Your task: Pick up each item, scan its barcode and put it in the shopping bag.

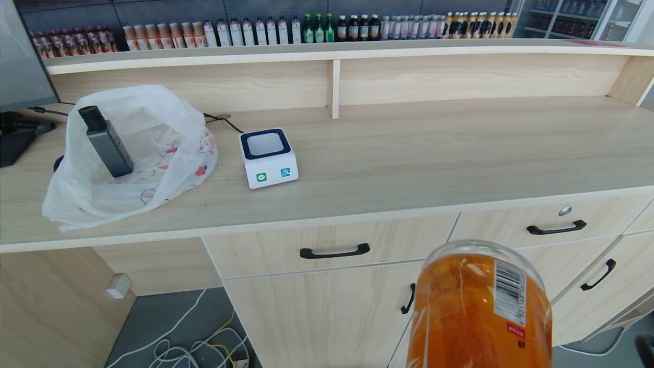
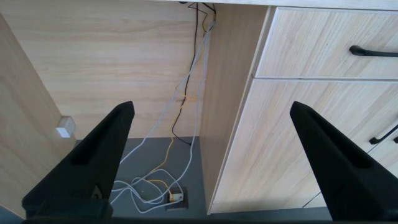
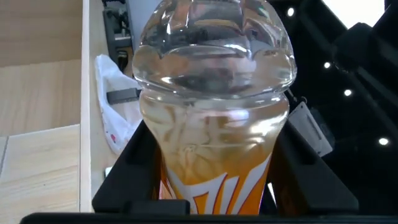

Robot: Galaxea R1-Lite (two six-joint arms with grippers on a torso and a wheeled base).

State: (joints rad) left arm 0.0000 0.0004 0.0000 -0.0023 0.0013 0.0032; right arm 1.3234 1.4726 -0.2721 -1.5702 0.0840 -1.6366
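Where the pale wood-grain counter drops to its drawer fronts, the smooth clear plastic bottle of orange drink sits clamped in the right gripper, whose black fingers press against its sides. Its long axis lies near level, with the rounded, lobed clear end toward the robot and the barcode label facing the head camera. The left gripper is spread wide and holds nothing.

Orange drink bottle below counter edge, grey bottle in shopping bag, scanner beside

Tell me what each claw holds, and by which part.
The right claw grips the clear plastic bottle of orange drink by its labelled body. The left claw is open and empty.
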